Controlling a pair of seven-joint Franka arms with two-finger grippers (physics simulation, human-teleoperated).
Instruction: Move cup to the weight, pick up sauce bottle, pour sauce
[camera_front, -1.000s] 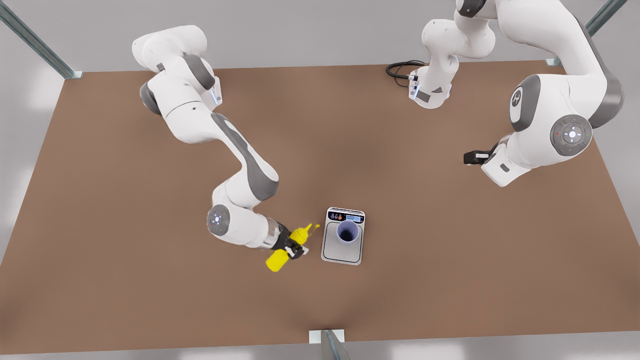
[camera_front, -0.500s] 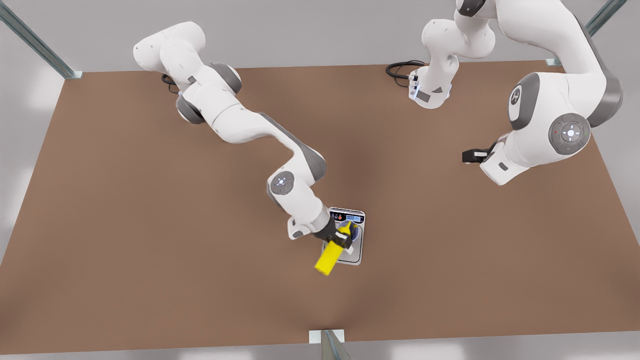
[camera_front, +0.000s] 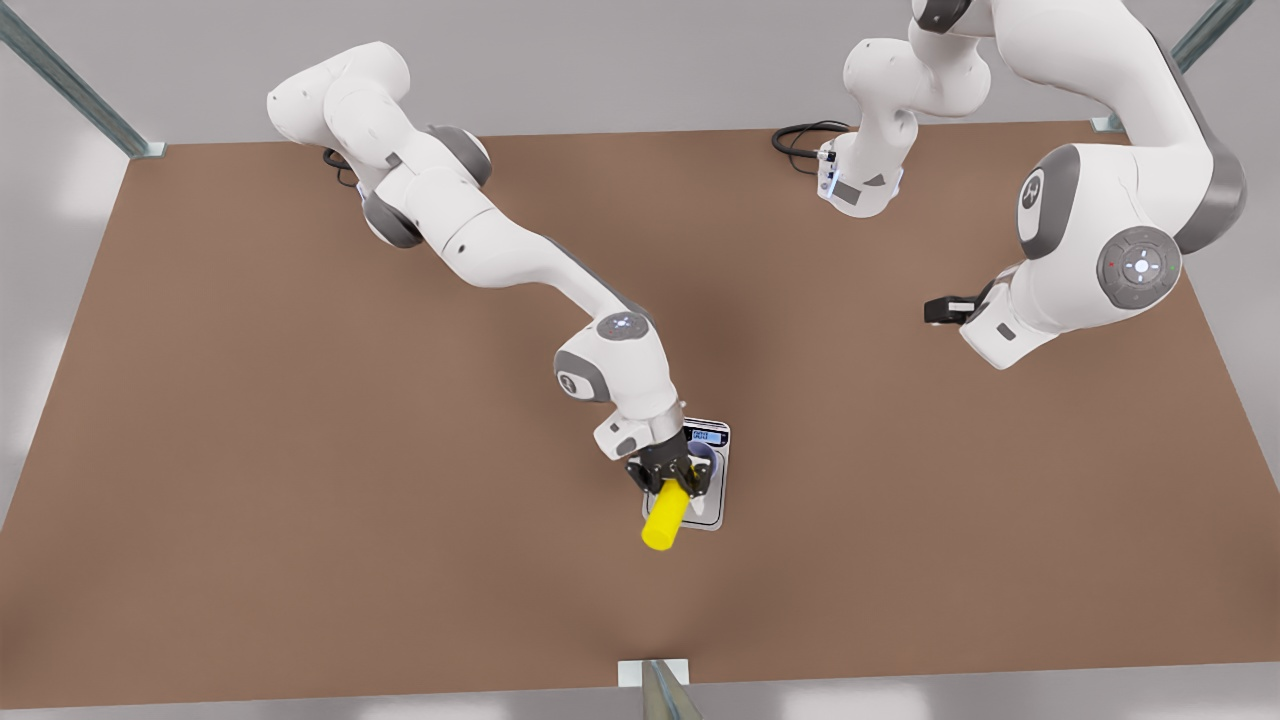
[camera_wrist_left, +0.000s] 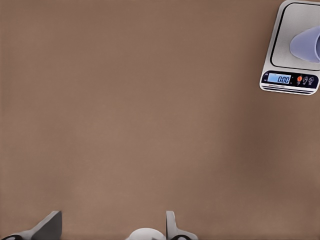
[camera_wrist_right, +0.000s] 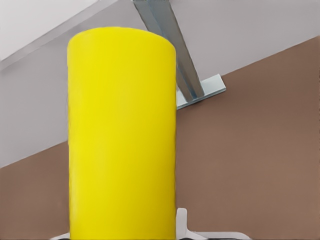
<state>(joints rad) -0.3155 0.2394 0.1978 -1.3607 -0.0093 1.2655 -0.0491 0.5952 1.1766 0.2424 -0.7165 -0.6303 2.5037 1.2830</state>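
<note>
Brown desk (camera_front: 300, 450), grey walls. Right gripper (camera_front: 668, 478) clenches the sauce bottle (camera_front: 665, 518) over cup (camera_front: 703, 457) and weight (camera_front: 712, 510); left gripper (camera_wrist_left: 112, 225), fingers released, waits at two o'clock.

we see a brown table (camera_front: 250, 420) stretching away on every side beneath the jaws that work at its middle. a coiled black cable (camera_front: 800, 140) lies on the table's far edge, well apart from both sets of jaws. a grey metal post (camera_front: 70, 85) rises at the far corner on the front view's left, another post (camera_front: 1205, 35) at the far corner on the right. a third post with a pale foot bracket (camera_front: 655, 680) stands at the near edge, just beyond the middle jaws. pale grey floor (camera_front: 640, 70) surrounds it.
</note>
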